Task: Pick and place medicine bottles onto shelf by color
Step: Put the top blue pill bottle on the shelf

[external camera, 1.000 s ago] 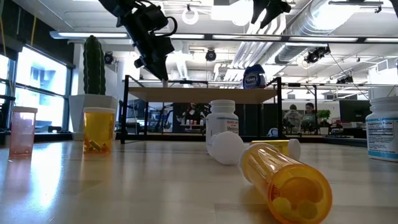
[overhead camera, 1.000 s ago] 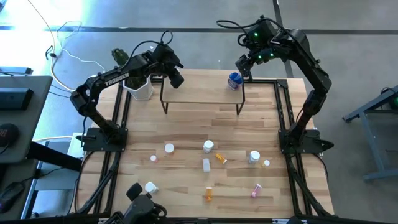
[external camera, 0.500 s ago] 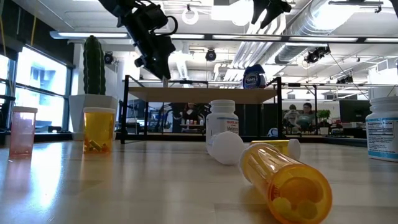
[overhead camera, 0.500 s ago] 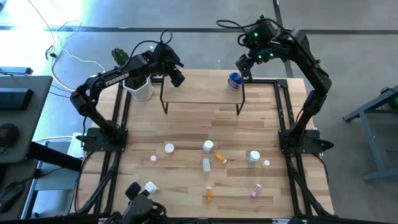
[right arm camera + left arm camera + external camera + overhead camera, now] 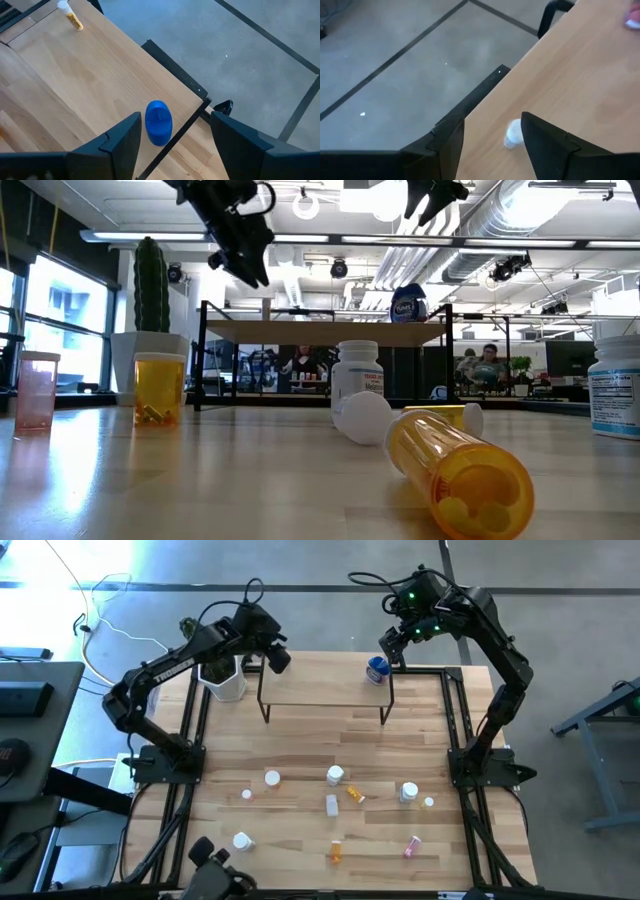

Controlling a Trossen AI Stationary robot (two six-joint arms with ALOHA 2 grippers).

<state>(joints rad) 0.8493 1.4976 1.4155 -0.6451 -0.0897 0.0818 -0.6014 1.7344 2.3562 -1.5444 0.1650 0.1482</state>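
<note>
**Colours on and around the table**

The table [image 5: 300,740] is pale striped wood with a black frame. The shelf [image 5: 325,682] has a light-wood top on thin black legs. Just beside the right gripper [image 5: 392,648], which is black like its arm, stands a blue bottle [image 5: 376,669] with a blue lid and a blue-and-white label. Near the left gripper [image 5: 278,660], also black, sits a white pot [image 5: 226,680] holding a dark green cactus [image 5: 151,285]. Well apart from both grippers lie other bottles: an orange bottle [image 5: 460,470] with pale yellow pills inside, an upright amber one [image 5: 159,388], a translucent pink one [image 5: 37,390], and a white bottle [image 5: 357,375] with a red-and-blue label. The floor is grey with dark lines.
</note>
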